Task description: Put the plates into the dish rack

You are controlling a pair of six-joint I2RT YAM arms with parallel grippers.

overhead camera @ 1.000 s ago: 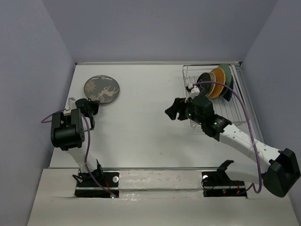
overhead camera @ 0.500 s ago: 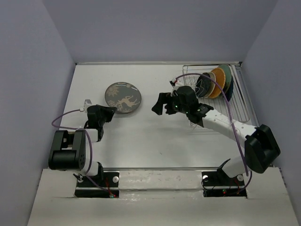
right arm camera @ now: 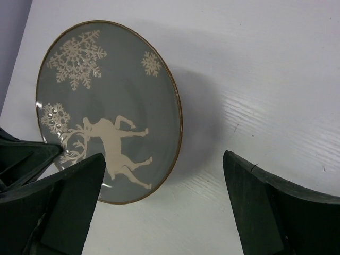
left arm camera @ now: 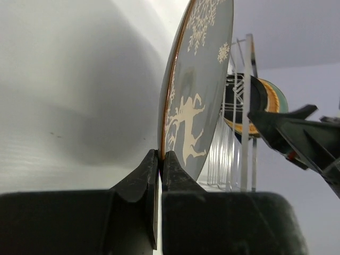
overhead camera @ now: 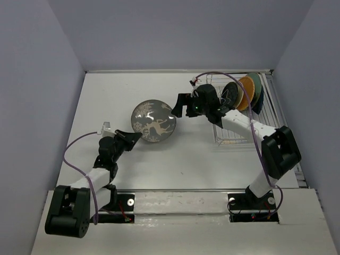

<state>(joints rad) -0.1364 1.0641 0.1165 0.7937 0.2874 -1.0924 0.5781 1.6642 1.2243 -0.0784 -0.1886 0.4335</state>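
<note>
A grey-brown plate with a white deer and snowflakes (overhead camera: 154,121) is held off the table near the middle, tilted up on edge. My left gripper (overhead camera: 136,137) is shut on its lower left rim; in the left wrist view the fingers (left arm camera: 150,169) pinch the thin rim of the plate (left arm camera: 199,95). My right gripper (overhead camera: 179,106) stands open at the plate's right side. In the right wrist view the plate (right arm camera: 106,111) has its right rim between the wide jaws (right arm camera: 163,159), untouched. The dish rack (overhead camera: 234,133) at the right holds several plates (overhead camera: 245,93) standing on edge.
The rack runs along the right wall, its near half bare wire. The left arm's purple cable (overhead camera: 74,151) loops over the table's left part. The walls close in on the back and both sides.
My left gripper carried the deer plate from the far left toward the middle and tilted it up. My right gripper moved left to the plate and opened wide.
</note>
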